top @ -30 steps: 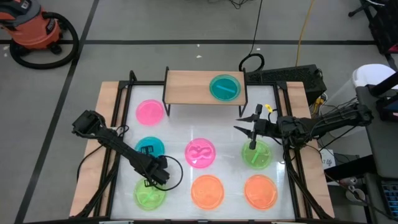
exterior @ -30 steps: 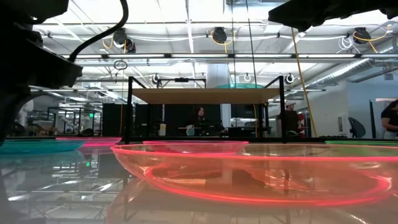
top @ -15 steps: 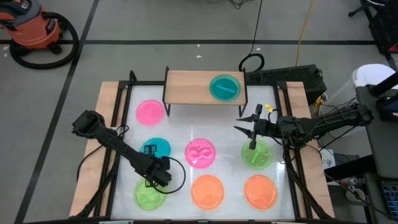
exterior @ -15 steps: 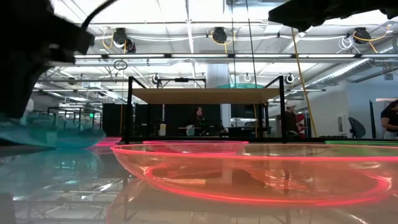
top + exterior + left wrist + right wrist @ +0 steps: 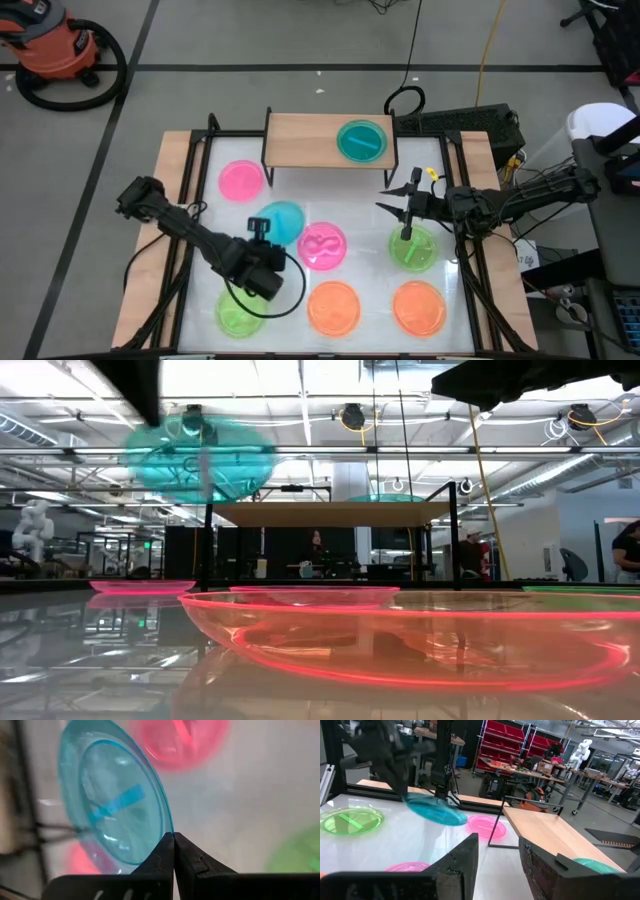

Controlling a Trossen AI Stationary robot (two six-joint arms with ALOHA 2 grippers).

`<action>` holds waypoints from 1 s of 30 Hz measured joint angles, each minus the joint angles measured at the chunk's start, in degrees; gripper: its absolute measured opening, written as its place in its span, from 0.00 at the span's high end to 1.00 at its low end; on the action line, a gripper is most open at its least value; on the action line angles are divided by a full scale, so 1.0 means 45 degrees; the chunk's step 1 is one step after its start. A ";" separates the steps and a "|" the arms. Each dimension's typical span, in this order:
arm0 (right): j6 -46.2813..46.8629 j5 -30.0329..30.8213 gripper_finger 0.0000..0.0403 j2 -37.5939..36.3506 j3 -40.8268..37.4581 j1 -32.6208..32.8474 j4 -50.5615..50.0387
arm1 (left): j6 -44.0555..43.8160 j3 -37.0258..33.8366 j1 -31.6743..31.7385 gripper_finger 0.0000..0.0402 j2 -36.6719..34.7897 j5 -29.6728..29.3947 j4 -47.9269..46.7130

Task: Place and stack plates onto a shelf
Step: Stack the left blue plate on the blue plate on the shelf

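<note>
My left gripper [image 5: 262,232] is shut on a teal plate [image 5: 283,221], which is up in the air left of the middle of the table, as the low view shows [image 5: 200,458]. The shelf [image 5: 300,139] stands at the far edge with another teal plate [image 5: 362,140] lying flat on its right half. Two pink plates [image 5: 241,180] [image 5: 322,247], two green plates [image 5: 413,248] [image 5: 238,315] and two orange plates [image 5: 333,307] [image 5: 419,307] lie flat on the table. My right gripper [image 5: 398,198] hovers open above the right green plate's far edge. My left gripper pinches the teal plate's rim [image 5: 169,831] between its two shut fingertips [image 5: 161,854]. The fingers come from the table's near side. The plate is lifted clear of the table, tilted, and sticks out beyond the fingers toward the shelf.
Long wooden boards [image 5: 172,200] and black frame rails [image 5: 462,200] run along the table's left and right sides. The shelf's left half [image 5: 300,139] is bare wood. Bare white table lies between the shelf and the middle pink plate. Beyond the table are a vacuum cleaner [image 5: 55,45] and cables.
My left gripper has risen and moved toward the far edge and the shelf, after closing. The teal plate, flat on the table a second ago, has been lifted clear and tilted. The right arm has kept still.
</note>
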 joint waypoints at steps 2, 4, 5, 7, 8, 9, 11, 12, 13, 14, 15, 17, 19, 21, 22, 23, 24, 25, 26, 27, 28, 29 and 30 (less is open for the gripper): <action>-0.0005 0.0000 0.69 0.0000 0.0000 -0.0005 0.0000 | 0.0973 0.0405 0.0261 1.00 0.0000 -0.1040 0.0012; -0.0012 0.0000 0.69 0.0000 0.0000 -0.0004 0.0000 | 0.2093 0.0700 0.0730 1.00 0.0000 -0.1893 0.0067; -0.0022 0.0000 0.69 0.0000 0.0000 -0.0005 0.0000 | 0.2709 0.0815 0.1053 1.00 0.0000 -0.2232 0.0185; -0.0036 0.0000 0.69 0.0000 0.0000 -0.0005 0.0000 | 0.3810 0.0987 0.1879 1.00 0.0000 -0.2863 0.0681; -0.0034 0.0000 0.69 0.0000 0.0000 0.0000 0.0000 | 0.4335 0.1050 0.2347 1.00 0.0000 -0.3113 0.1019; -0.0034 0.0000 0.69 0.0000 -0.0002 -0.0003 0.0003 | 0.4952 0.1115 0.2850 1.00 0.0000 -0.3188 0.1335; -0.0039 0.0000 0.69 0.0000 0.0000 -0.0005 0.0005 | 0.6310 0.1163 0.3857 1.00 0.0000 -0.3217 0.2275; -0.0039 0.0000 0.69 0.0000 0.0000 -0.0005 0.0005 | 0.7170 0.1163 0.4363 1.00 0.0000 -0.3207 0.2886; -0.0044 0.0000 0.69 0.0000 0.0000 -0.0005 0.0005 | 0.8064 0.1163 0.4833 1.00 0.0000 -0.3156 0.3556; -0.0041 0.0000 0.69 0.0000 0.0000 -0.0005 0.0005 | 0.8983 0.1163 0.5293 1.00 0.0000 -0.3012 0.4239; -0.0027 0.0000 0.69 -0.0005 0.0000 -0.0002 0.0005 | 0.9917 0.1163 0.5725 1.00 0.0000 -0.2805 0.5003; 0.0014 0.0000 0.69 -0.0005 0.0000 -0.0005 0.0005 | 1.1795 0.1168 0.6511 1.00 0.0000 -0.2215 0.6569; -0.0039 0.0000 0.69 -0.0005 0.0000 -0.0005 0.0005 | 1.3411 0.1168 0.7142 1.00 0.0000 -0.1748 0.7884; -0.0091 0.0000 0.69 -0.0014 0.0000 -0.0005 0.0005 | 1.4746 0.1168 0.7666 1.00 0.0000 -0.1662 0.8994; -0.0142 0.0000 0.69 -0.0032 0.0000 -0.0001 0.0005 | 1.5272 0.1169 0.7894 1.00 0.0000 -0.1492 0.9431; -0.0215 0.0005 0.69 -0.0046 0.0000 -0.0005 0.0008 | 1.5641 0.1172 0.8122 1.00 0.0000 -0.1155 0.9782; -0.0271 0.0005 0.69 -0.0071 0.0000 -0.0003 0.0014 | 1.5857 0.1172 0.8342 1.00 0.0000 -0.0724 1.0118; -0.0287 0.0005 0.69 -0.0091 0.0000 -0.0005 0.0010 | 1.5985 0.1172 0.8534 1.00 0.0005 -0.0203 1.0404; -0.0284 0.0005 0.69 -0.0095 0.0000 -0.0002 0.0015 | 1.6049 0.1172 0.8708 1.00 0.0005 0.0242 1.0655; -0.0291 0.0005 0.69 -0.0100 0.0000 -0.0003 0.0015 | 1.6110 0.1172 0.8869 1.00 0.0005 0.0612 1.0907; -0.0322 0.0005 0.69 -0.0100 0.0000 -0.0002 0.0015 | 1.6166 0.1172 0.9001 1.00 0.0005 0.0933 1.1117; -0.0355 0.0005 0.69 -0.0102 0.0000 -0.0003 0.0015 | 1.6237 0.1172 0.9113 1.00 0.0019 0.1183 1.1282; -0.0374 0.0005 0.69 -0.0100 0.0000 -0.0001 0.0015 | 1.6297 0.1175 0.9197 1.00 0.0139 0.1351 1.1493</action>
